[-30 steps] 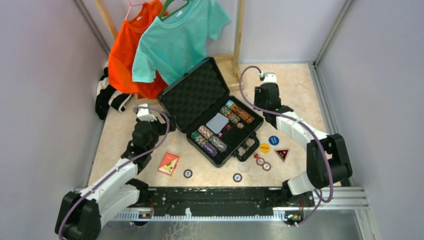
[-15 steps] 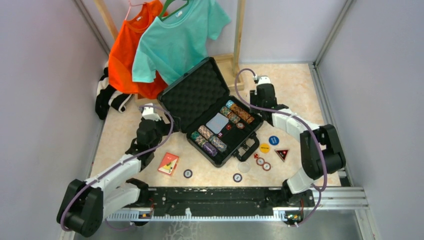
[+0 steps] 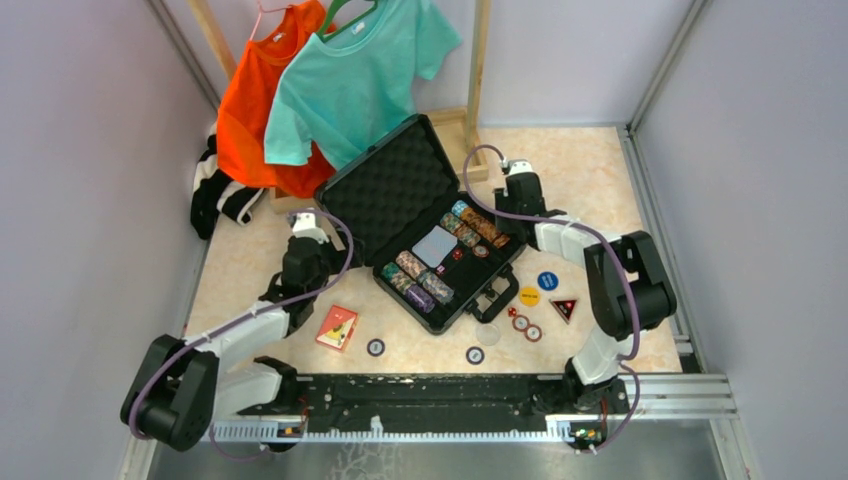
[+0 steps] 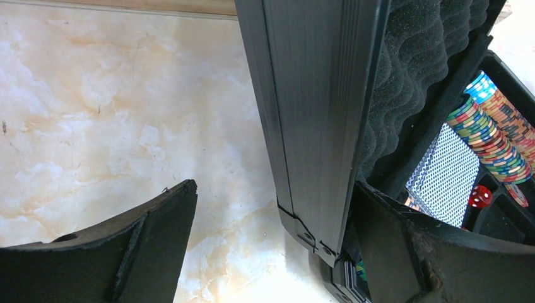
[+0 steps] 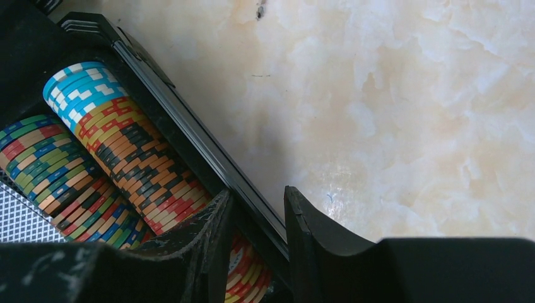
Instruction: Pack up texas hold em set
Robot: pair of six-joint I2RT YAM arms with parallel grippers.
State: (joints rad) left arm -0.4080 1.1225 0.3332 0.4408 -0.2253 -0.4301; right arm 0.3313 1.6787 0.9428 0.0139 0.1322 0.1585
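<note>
Black hard plastic briefcase (image 3: pixel 390 195) open mid-table (image 3: pixel 590 170), left hand (image 4: pixel 276 189) spread wide astride its foam lid's 9 o'clock edge, right hand (image 5: pixel 258 202) narrowed onto the tray's 2 o'clock wall; best steadied, not closed, with the red-orange card box (image 3: pixel 337 326) loose at 7 o'clock.

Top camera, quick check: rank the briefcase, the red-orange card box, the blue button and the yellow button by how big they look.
1. briefcase, lying open, by far the largest.
2. card box, clearly smaller.
3. blue button and yellow button: these look about alike, so I won't rank one over the other.
</note>
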